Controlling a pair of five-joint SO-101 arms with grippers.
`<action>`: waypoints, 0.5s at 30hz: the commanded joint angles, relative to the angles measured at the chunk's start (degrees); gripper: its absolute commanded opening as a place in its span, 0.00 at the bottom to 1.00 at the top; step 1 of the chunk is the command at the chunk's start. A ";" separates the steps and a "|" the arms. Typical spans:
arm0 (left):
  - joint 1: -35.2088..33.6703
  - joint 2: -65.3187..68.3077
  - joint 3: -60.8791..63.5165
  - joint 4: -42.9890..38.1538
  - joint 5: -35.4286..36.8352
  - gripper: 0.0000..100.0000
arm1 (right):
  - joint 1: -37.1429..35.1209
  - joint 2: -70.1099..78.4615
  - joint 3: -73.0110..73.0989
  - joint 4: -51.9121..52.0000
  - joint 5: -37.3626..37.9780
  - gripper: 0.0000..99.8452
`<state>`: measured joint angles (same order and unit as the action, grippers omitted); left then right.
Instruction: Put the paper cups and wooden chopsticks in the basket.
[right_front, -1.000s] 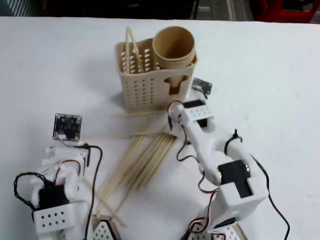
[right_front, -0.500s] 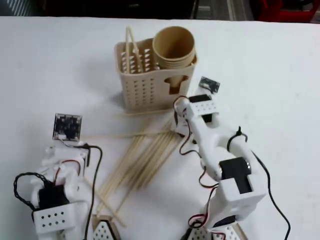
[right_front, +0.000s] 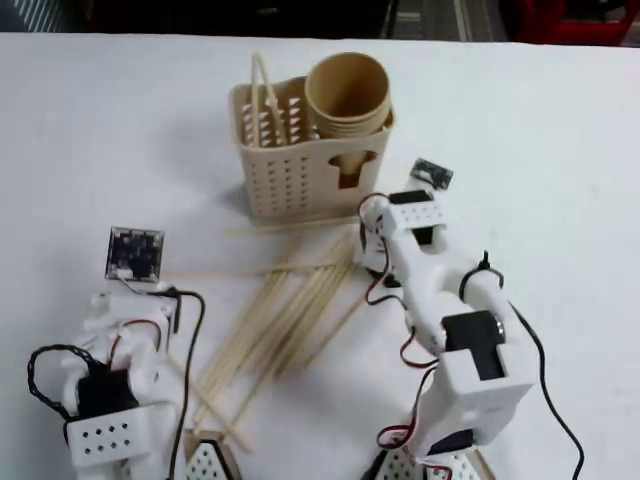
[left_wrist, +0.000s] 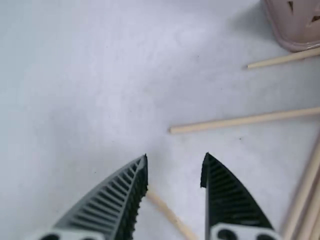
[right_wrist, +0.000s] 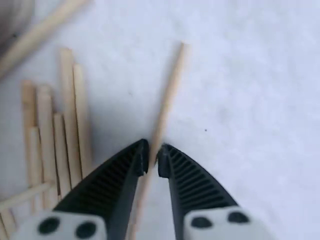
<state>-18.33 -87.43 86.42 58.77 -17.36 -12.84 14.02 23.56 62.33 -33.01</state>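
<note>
A cream basket (right_front: 285, 175) at the back of the table holds a stack of paper cups (right_front: 347, 95) and two upright wooden chopsticks (right_front: 262, 85). Several more chopsticks (right_front: 275, 315) lie fanned out on the table in front of it. My right gripper (right_wrist: 152, 152) is low at the right edge of that pile, shut on a single chopstick (right_wrist: 170, 90) that lies apart from the others (right_wrist: 55, 135). My left gripper (left_wrist: 175, 170) hangs open over the table at the near left, with one chopstick end (left_wrist: 167, 215) below its fingers and another chopstick (left_wrist: 240, 121) beyond them.
The basket's corner (left_wrist: 295, 25) shows far off in the left wrist view. A small square circuit board (right_front: 134, 252) sits on the left arm. The white tabletop (right_front: 540, 130) to the right of the basket is open.
The right arm has shifted to the right, drawing one chopstick out of the pile's right edge. The left arm has stayed still.
</note>
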 joint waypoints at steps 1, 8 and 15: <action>-0.40 -0.75 -0.18 -0.35 -0.70 0.18 | 0.13 -3.30 -1.14 2.24 0.18 0.02; -0.40 -0.75 -0.18 -0.35 -0.70 0.18 | 0.13 -19.91 -1.05 10.33 0.26 0.02; -0.40 -0.75 -0.18 -0.35 -0.70 0.18 | -0.48 -37.67 -1.05 13.93 5.71 0.02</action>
<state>-18.33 -87.43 86.42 58.77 -17.36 -13.36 -15.16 23.65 75.25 -29.85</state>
